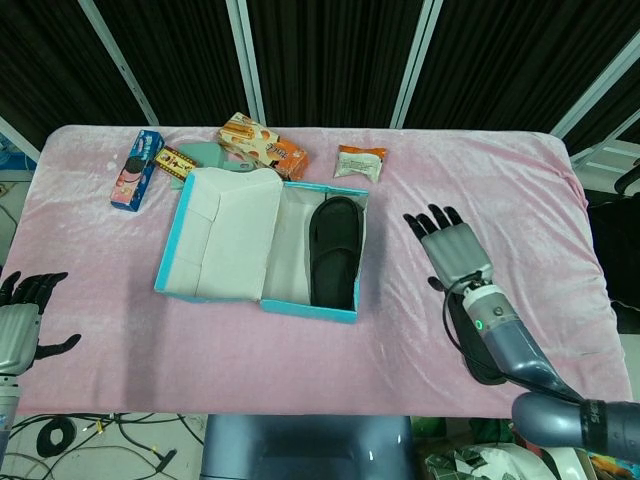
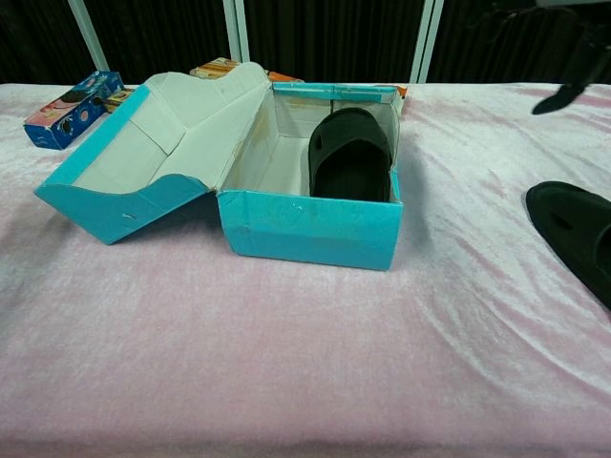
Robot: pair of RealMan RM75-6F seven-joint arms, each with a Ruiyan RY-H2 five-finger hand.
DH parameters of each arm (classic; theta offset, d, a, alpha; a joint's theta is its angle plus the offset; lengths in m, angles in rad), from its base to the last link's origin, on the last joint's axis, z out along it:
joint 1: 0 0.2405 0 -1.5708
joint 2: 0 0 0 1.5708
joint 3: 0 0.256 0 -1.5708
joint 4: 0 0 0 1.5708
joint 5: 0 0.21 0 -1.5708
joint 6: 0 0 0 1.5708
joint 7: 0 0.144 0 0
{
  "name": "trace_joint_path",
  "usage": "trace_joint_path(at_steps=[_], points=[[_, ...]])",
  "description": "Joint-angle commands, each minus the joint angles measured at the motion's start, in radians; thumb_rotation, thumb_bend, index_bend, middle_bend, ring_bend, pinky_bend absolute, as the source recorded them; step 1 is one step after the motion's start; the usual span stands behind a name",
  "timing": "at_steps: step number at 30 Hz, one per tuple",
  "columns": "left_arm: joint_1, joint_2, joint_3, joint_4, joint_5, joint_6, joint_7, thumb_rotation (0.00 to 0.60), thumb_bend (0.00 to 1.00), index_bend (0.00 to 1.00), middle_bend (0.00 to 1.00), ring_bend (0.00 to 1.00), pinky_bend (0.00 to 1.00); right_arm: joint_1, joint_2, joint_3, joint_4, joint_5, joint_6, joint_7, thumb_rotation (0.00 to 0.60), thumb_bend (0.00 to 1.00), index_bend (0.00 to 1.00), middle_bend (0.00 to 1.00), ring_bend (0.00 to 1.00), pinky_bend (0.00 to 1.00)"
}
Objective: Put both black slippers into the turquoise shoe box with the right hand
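left robot hand [image 1: 22, 325]: at the near left edge of the head view, off the table [image 1: 520, 190], fingers spread, grasping nothing; well apart from all task items.

turquoise shoe box [image 1: 300, 300]: left of table centre, lid thrown open to the left. first black slipper [image 1: 335, 250]: lay inside along the box's right wall, long axis running near to far.

right robot hand [image 1: 455, 250]: released, fingers extended and apart, palm empty, hovering to the right of the box.

second black slipper [image 2: 578, 234]: on the table, outside the box, near the right front edge; partly hidden by the right forearm in the head view. it lay just nearer the robot than the right robot hand, long axis roughly near to far. judged: the right robot hand was far nearer it than the left, and a reach back and down seemed needed.
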Motion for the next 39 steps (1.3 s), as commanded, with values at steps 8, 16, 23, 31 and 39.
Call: trace_joint_path(at_steps=[8, 16, 23, 31, 39], points=[[0.010, 0.008, 0.008, -0.034, -0.002, 0.014, 0.028, 0.600, 0.00, 0.16, 0.18, 0.12, 0.04, -0.164, 0.041, -0.149, 0.110, -0.224, -0.075, 0.137, 0.600, 0.05, 0.04, 0.13, 0.00, 0.09], [0.015, 0.005, 0.015, -0.045, -0.006, 0.014, 0.041, 0.600, 0.00, 0.16, 0.18, 0.12, 0.04, -0.169, -0.079, -0.157, 0.266, -0.195, -0.125, 0.138, 0.600, 0.05, 0.04, 0.13, 0.00, 0.09], [0.012, -0.002, 0.016, -0.047, -0.014, 0.004, 0.049, 0.600, 0.00, 0.16, 0.18, 0.12, 0.04, -0.133, -0.137, -0.135, 0.363, -0.128, -0.228, 0.169, 0.600, 0.10, 0.07, 0.19, 0.00, 0.09], [0.014, -0.004, 0.016, -0.041, -0.021, 0.003, 0.043, 0.600, 0.00, 0.16, 0.18, 0.12, 0.04, -0.069, -0.151, -0.144, 0.448, -0.015, -0.367, 0.190, 0.600, 0.14, 0.10, 0.20, 0.00, 0.09], [0.012, -0.008, 0.015, -0.037, -0.020, 0.001, 0.041, 0.600, 0.00, 0.16, 0.18, 0.12, 0.04, -0.043, -0.172, -0.180, 0.517, 0.057, -0.409, 0.209, 0.600, 0.14, 0.10, 0.19, 0.00, 0.09]])
